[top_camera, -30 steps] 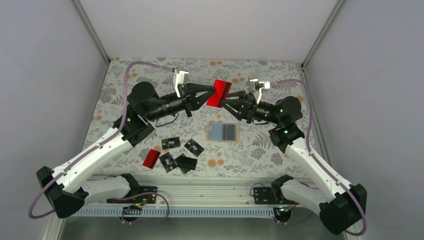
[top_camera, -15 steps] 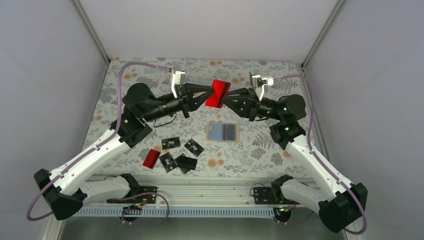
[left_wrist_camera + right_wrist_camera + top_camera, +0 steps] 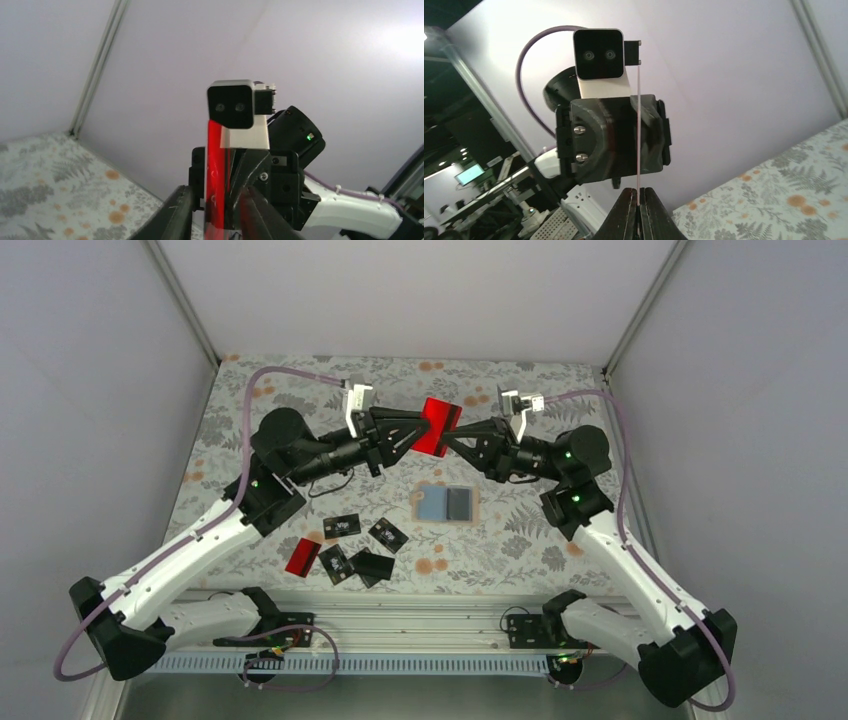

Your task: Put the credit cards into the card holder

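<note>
Stage: mid-air handover of one red card (image 3: 438, 426), caught between the left gripper (image 3: 420, 432) and the right gripper (image 3: 452, 440), tips facing each other
Right gripper: pressed together on the card's lower edge; in the right wrist view, card seen edge-on as a thin line rising from the tips
Left gripper: fingers (image 3: 182, 215) slightly apart, one on each side of the card, with a thin gap showing in the left wrist view; judged no firm pinch
Done so far: no card plainly seated; dark rectangle on the holder's right half, card or pocket impossible to tell
Card holder: (image 3: 446, 504) open flat, blue inside up, on the table (image 3: 540, 540) below both grippers and a little toward the arm bases, well apart from the held card
Left to do: held card to be lowered and slid into a pocket, then the rest
Loose cards: five black cards (image 3: 342, 526) and a second red card (image 3: 302, 556) clustered below and behind the left gripper, beside its forearm, some touching
In the way: nothing between right gripper and holder; left fingers flanking the card, likely needing to back off first
</note>
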Controlling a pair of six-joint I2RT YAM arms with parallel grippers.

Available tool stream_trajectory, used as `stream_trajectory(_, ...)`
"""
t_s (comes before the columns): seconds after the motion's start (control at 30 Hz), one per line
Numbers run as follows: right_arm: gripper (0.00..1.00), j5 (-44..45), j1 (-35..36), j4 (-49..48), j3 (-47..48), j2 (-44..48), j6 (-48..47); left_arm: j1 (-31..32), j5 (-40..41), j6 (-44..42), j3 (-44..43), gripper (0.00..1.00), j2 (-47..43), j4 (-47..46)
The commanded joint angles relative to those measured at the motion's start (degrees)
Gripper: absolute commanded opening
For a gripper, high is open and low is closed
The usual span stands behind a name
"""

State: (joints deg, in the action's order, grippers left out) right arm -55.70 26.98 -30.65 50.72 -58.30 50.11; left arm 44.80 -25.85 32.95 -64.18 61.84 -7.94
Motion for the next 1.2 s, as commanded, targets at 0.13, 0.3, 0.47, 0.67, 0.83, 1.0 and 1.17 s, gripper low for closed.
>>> stream_trajectory(0.13, 0.04, 9.7, -1.8, 23.6, 2.0, 4.5, -10.3, 0.1, 8.0, -1.2, 4.7, 0.48, -1.7, 5.6)
stream_trajectory(0.3, 0.04, 18.1, -3.8, 37.1, 1.6, 5.4, -15.4, 0.1, 16.9, -1.1, 5.7, 0.53, 0.1, 14.1)
stream_trajectory(0.47, 0.04, 20.7, -6.6, 43.5, -2.3, 3.3, -14.5, 0.1, 23.3, 0.4, 5.0, 0.53, 6.9, 23.2)
stream_trajectory(0.67, 0.04, 24.5, -7.2, 49.6, -5.0, -4.0, -15.4, 0.1, 26.0, 2.0, 4.2, 0.51, 16.8, 29.6)
stream_trajectory(0.83, 0.04, 24.6, -7.2, 52.1, -5.1, -10.4, -16.8, 0.3, 26.4, 1.4, 4.6, 0.51, 22.5, 29.9)
stream_trajectory(1.0, 0.04, 24.3, -7.2, 52.4, -5.0, -15.9, -17.4, 1.3, 27.3, -0.4, 2.2, 0.51, 28.4, 31.9)
stream_trajectory(1.17, 0.04, 24.6, -7.2, 52.2, -4.7, -19.4, -18.4, 3.0, 28.0, -2.1, -0.8, 0.55, 33.7, 33.8)
